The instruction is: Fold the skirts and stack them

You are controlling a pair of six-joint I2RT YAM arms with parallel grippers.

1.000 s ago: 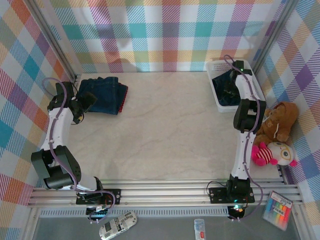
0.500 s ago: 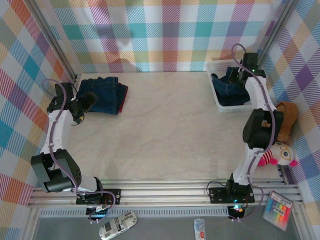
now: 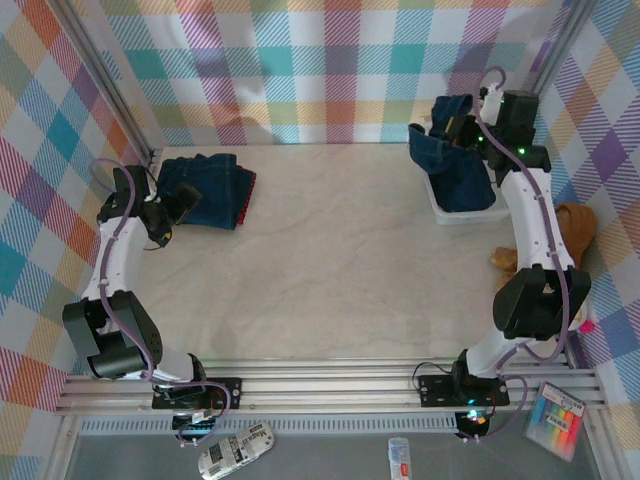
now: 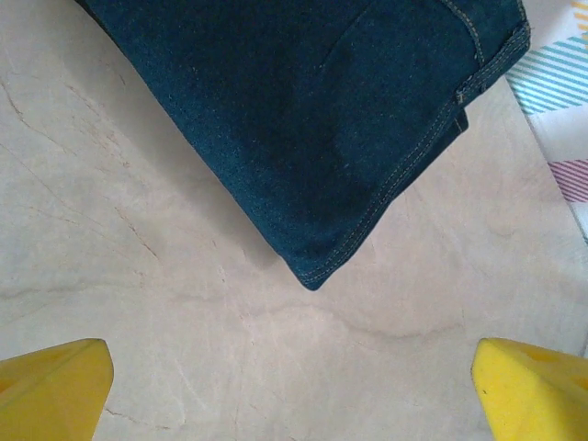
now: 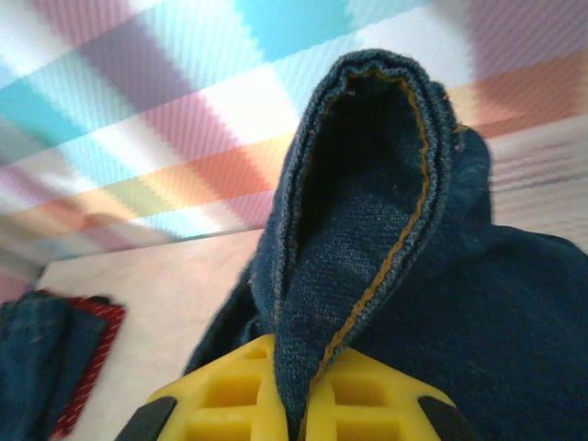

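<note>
At the far right corner of the table [image 3: 330, 260], we see the right gripper [image 3: 457, 127] raised near the checked back wall, its jaws closed tight on a dark blue denim skirt [image 3: 452, 165]. From the right wrist camera we look along the yellow fingers [image 5: 230, 400] of the right gripper [image 5: 308, 381]. A fold of the denim skirt [image 5: 386, 276] is pinched between them and rises in a narrow loop, its hem stitched in orange thread. The rest of the skirt hangs below the grip and drapes over the white mesh basket [image 3: 466, 216]. We cannot tell whether the cloth touches the basket floor. A brown teddy bear [image 3: 574, 222] sits just in front of the basket, against the right wall.

Across the table, at the far left, we see a folded stack of skirts [image 3: 210, 185] lying flat: dark denim on top, with a strip of the red skirt [image 3: 246, 205] showing along its right edge. The left gripper [image 3: 172, 212] hovers beside this stack, jaws spread wide and holding nothing. Through the left wrist camera we see the left gripper [image 4: 294, 390], its two yellow fingertips [image 4: 55, 386] far apart at the lower corners. Bare table [image 4: 184, 312] lies between them, and a corner of the folded denim [image 4: 303, 119] points toward them, apart from both.
</note>
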